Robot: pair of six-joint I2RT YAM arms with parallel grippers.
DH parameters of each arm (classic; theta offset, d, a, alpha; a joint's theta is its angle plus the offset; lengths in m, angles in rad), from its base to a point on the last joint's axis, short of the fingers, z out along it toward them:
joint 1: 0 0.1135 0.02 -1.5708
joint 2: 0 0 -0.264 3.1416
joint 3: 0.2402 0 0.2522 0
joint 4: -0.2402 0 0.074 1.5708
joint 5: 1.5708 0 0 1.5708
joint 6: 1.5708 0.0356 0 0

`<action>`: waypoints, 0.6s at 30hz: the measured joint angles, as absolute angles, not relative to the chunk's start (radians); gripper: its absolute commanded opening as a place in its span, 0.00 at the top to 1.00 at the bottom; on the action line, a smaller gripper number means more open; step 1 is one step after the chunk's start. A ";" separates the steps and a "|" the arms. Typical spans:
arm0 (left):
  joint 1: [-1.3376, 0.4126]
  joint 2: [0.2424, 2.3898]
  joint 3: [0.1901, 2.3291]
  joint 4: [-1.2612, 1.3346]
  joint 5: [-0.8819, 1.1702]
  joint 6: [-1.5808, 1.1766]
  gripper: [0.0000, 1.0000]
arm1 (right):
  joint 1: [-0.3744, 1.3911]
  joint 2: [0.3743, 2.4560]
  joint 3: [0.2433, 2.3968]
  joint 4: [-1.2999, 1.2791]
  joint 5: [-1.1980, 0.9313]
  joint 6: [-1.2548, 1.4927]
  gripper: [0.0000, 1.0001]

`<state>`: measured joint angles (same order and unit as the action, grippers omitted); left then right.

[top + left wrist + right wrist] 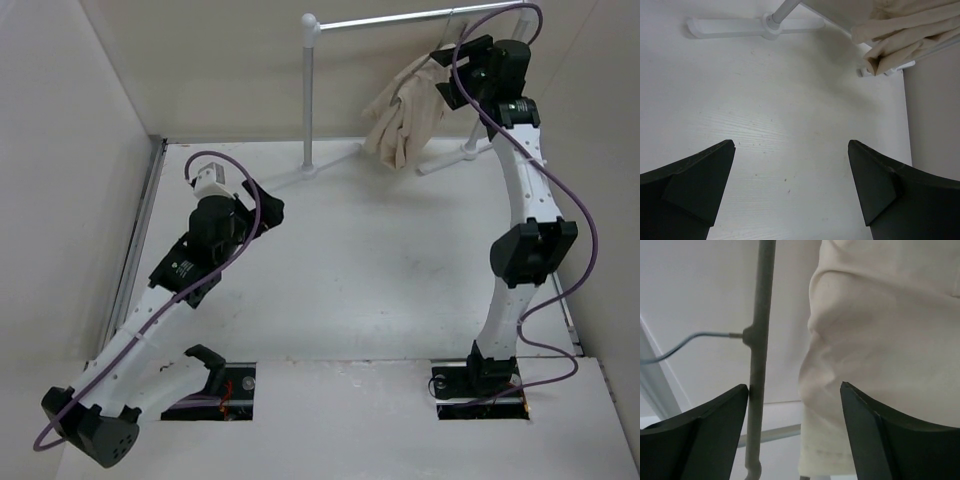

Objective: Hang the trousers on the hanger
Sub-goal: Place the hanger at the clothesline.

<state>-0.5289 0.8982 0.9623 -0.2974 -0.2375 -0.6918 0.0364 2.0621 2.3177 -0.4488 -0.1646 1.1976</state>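
The beige trousers (405, 120) hang bunched from the right part of the white rack's bar, their lower end just above the table. They also show in the left wrist view (900, 35) and fill the right of the right wrist view (880, 340). A thin grey rod with a wire hook, apparently the hanger (760, 365), stands just left of the cloth. My right gripper (447, 75) (795, 440) is raised beside the trousers, open, with rod and cloth edge between its jaws. My left gripper (268, 212) (790, 170) is open and empty, high over the table.
The white garment rack has a post (310, 95), a top bar (400, 20) and feet on the table (455, 158) (740, 27). White walls close in the left, back and right sides.
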 measured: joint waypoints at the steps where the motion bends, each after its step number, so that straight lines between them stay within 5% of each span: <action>1: -0.515 0.902 0.963 -0.297 -0.234 -0.692 0.00 | 0.034 2.034 2.283 -0.445 -0.163 1.189 0.16; 12: -0.397 1.032 1.009 -0.404 -0.208 -0.687 0.00 | 0.010 1.632 1.849 -0.327 -0.146 1.078 0.12; 16: -0.391 1.055 1.014 -0.447 -0.209 -0.680 0.00 | 0.006 1.409 1.559 -0.278 -0.109 1.021 0.23; 18: -0.394 1.062 1.014 -0.468 -0.209 -0.678 0.00 | 0.009 1.292 1.397 -0.263 -0.081 0.986 0.40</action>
<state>-0.3939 1.0618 1.0138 -0.4683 -0.2092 -0.6777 0.0090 1.2919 1.3968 -0.2630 -0.0811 0.9859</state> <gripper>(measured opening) 0.997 0.714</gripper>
